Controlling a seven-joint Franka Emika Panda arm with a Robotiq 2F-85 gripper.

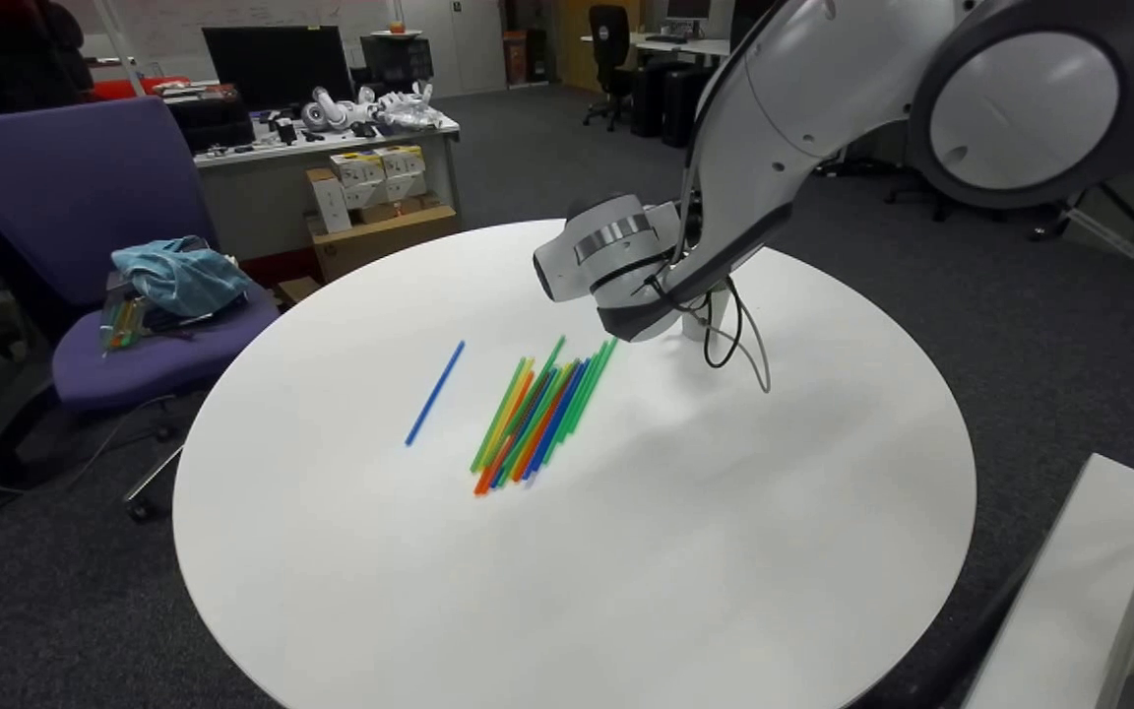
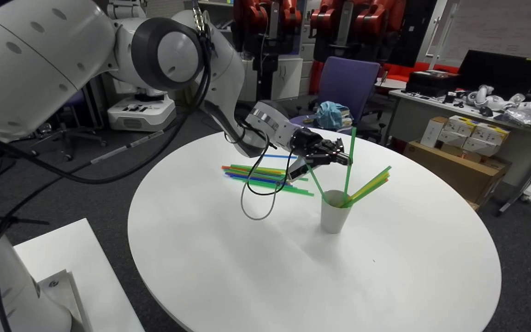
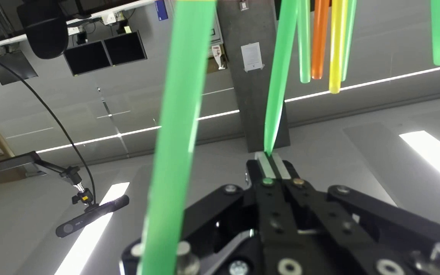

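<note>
Holds a green straw (image 3: 281, 68) near-upright, clamped partway along in the end effector (image 3: 272, 165) and crosswise to its reach. Points the long axis downward, toward a white cup (image 2: 333, 220) standing below on the worktop (image 2: 385, 286). Appears to have the lower end inside the cup's mouth, at a depth hard to judge behind the rim. Has a slanted green straw (image 3: 178, 126) nearest in the wrist view, and a yellow straw (image 3: 336, 57) leaning outward beyond.

Both exterior views overlook the table (image 1: 685, 571) — the wrist view, upside-down, looks closely along the pincer (image 3: 269, 156).
</note>
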